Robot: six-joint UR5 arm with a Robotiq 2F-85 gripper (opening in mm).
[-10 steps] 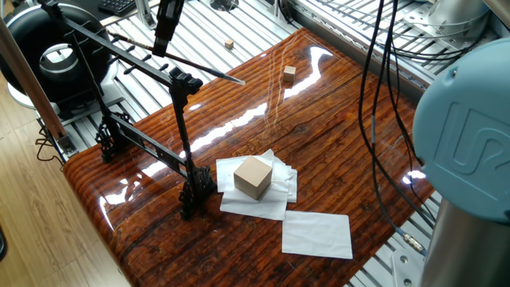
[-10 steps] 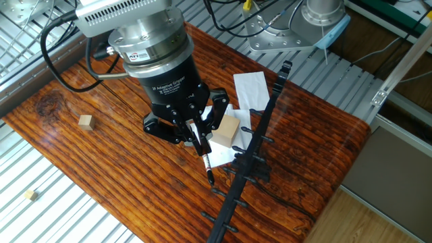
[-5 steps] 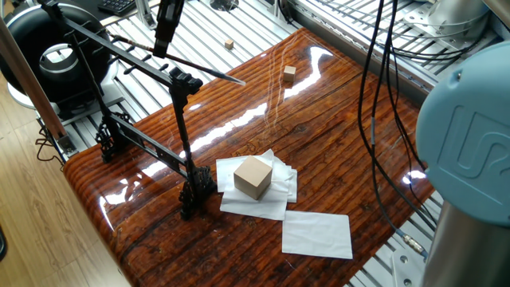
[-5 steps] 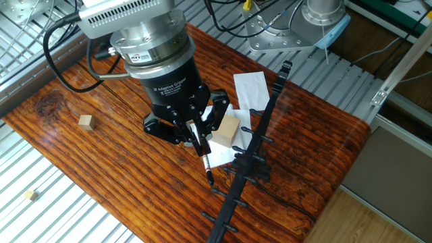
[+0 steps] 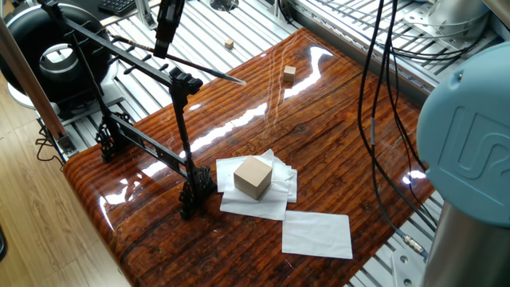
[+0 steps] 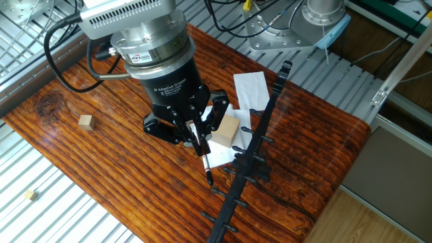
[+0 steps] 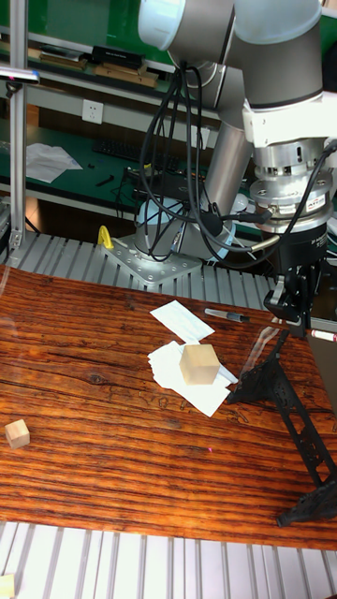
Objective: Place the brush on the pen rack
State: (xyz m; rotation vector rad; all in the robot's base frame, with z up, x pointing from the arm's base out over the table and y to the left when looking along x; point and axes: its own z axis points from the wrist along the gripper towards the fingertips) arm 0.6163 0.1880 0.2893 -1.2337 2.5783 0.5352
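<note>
hand clamped on brush | brush roughly level, held above rack top bar, beside upright | risk: release off the pegs, thin brush rolls off onto worktop

The counter is glossy reddish-brown wood streaked with dark grain lines. The pen rack is black throughout. The brush is dark brown, nearly black. The claw is black below a silver metal collar. A large cube is tan, resting on white paper sheets. Two small cubes are pale tan. The arm's joint cover is light blue-grey.
</note>
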